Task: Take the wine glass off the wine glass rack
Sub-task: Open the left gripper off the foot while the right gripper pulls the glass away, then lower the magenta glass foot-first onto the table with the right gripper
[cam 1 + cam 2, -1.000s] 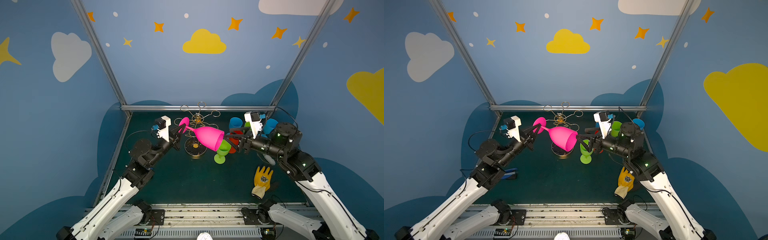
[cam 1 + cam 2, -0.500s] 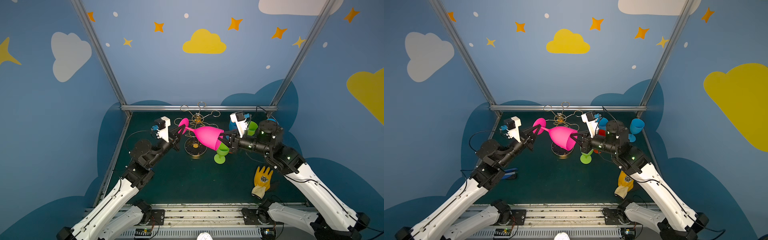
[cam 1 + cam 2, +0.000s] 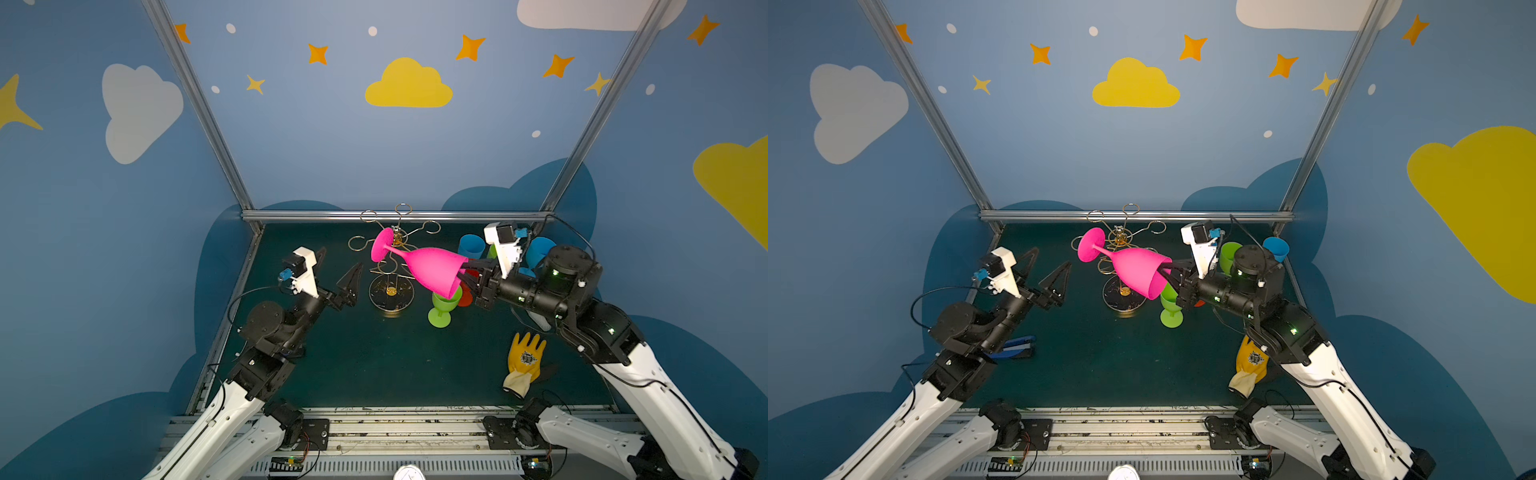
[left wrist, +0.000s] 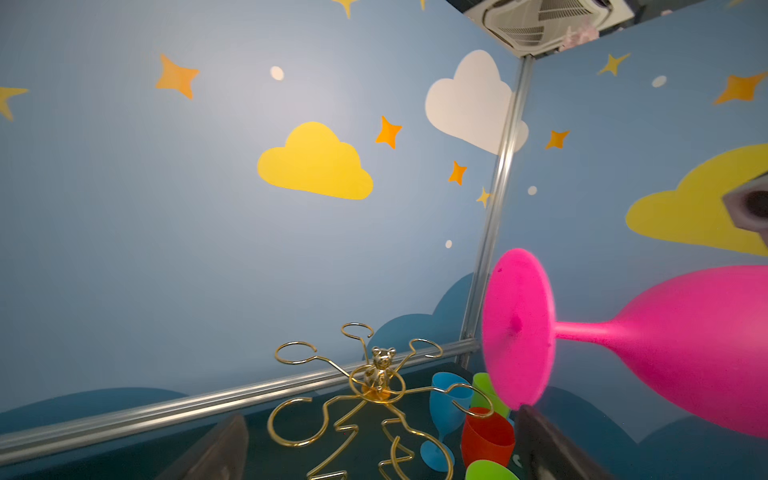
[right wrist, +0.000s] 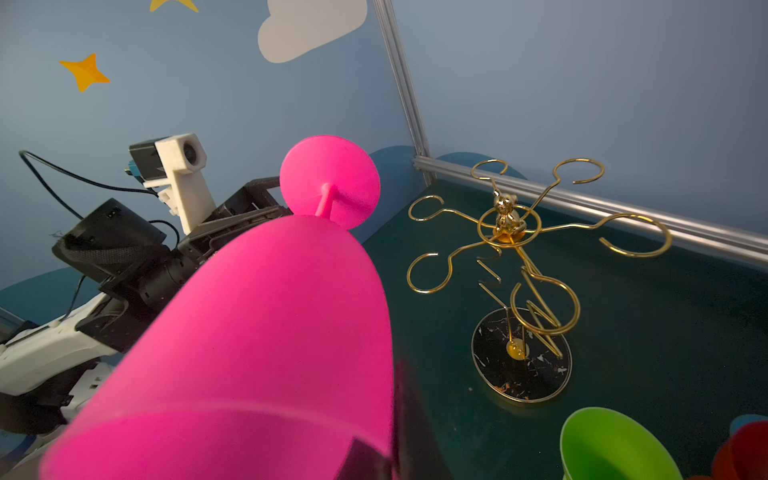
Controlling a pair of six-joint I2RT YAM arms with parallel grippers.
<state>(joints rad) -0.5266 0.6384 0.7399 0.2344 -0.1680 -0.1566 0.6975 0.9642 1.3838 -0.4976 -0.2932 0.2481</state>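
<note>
Right gripper point(image 3: 467, 276) clamps wine glass point(image 3: 432, 270) by its rim, clear of rack point(image 3: 391, 296); left gripper point(image 3: 340, 257) gapes empty. Next, probably: set glass down upright.

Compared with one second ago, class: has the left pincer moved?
Yes. The left pincer has opened, letting go of the pink wine glass, and has drawn back leftward in both top views, away from the wine glass rack.

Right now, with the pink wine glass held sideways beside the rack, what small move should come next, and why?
Probably the right gripper should draw the pink wine glass away from the wine glass rack: it pinches the bowl's rim, the left gripper stands open clear of the foot, and no gold loop holds the stem.
</note>
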